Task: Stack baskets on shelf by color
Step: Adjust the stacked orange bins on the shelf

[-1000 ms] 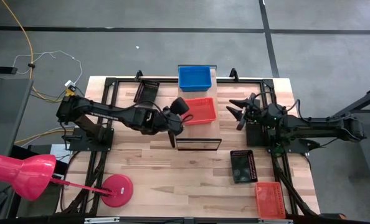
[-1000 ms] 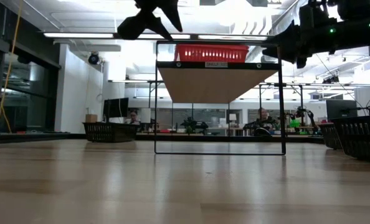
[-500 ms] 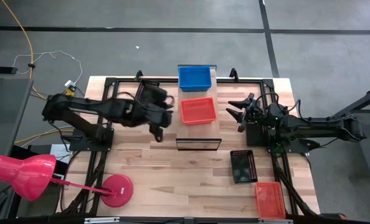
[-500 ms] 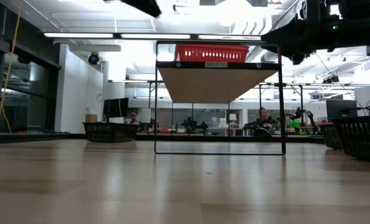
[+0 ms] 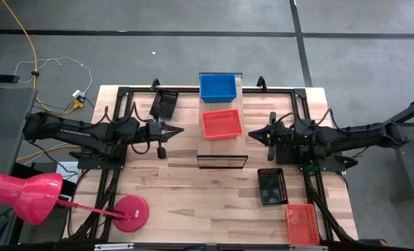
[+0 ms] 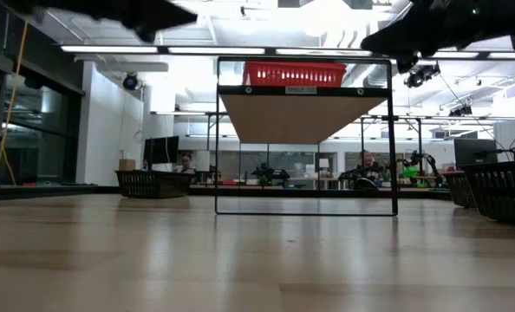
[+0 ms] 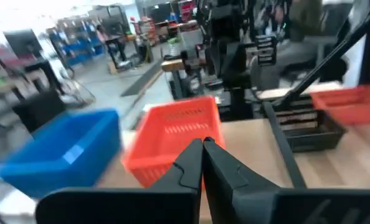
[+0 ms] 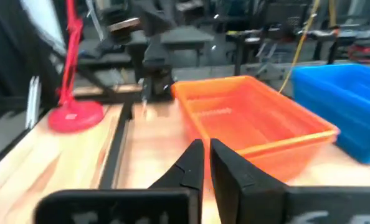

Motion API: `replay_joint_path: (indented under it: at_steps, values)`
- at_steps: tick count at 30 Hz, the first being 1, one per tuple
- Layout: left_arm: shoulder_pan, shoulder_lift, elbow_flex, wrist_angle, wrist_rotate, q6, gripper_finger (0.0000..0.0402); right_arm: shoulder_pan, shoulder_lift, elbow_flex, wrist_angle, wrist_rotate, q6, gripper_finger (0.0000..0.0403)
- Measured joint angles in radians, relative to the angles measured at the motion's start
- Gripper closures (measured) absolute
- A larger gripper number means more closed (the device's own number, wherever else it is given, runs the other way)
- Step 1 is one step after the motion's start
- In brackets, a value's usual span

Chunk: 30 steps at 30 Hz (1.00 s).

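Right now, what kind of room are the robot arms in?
Probably a robotics lab or workshop. Beyond the wooden table with its small shelf, long ceiling lights and people at workbenches show.

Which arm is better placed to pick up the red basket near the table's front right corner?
Probably the right. The right gripper is on the side of that red basket; the left gripper is across the table.

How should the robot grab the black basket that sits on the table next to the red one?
Best guess: pinch one long rim of the black basket, coming straight down from above. It sits upright and open-topped on the table, apart from the red basket, so its thin walls are free. The right hand is nearer.
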Motion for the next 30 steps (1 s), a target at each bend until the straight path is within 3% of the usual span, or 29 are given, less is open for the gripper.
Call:
replay_joint_path:
  at_steps: [4, 12, 22, 30]
  values:
    - [0.017, 0.021, -0.077, 0.038, 0.051, -0.126, 0.0401, 0.035, 0.090, 0.029, -0.001, -0.007, -0.037, 0.0397]
    - [0.018, 0.183, -0.057, 0.133, 0.116, -0.200, 0.0401, 0.032, 0.239, 0.073, 0.001, -0.062, -0.091, 0.0402]
    - [0.045, 0.452, 0.116, 0.133, 0.116, -0.196, 0.0401, 0.005, 0.231, 0.076, -0.002, -0.062, -0.095, 0.0403]
    - [0.053, 0.548, 0.186, 0.133, 0.164, -0.196, 0.0401, 0.000, 0.233, 0.076, 0.001, -0.062, -0.091, 0.0403]
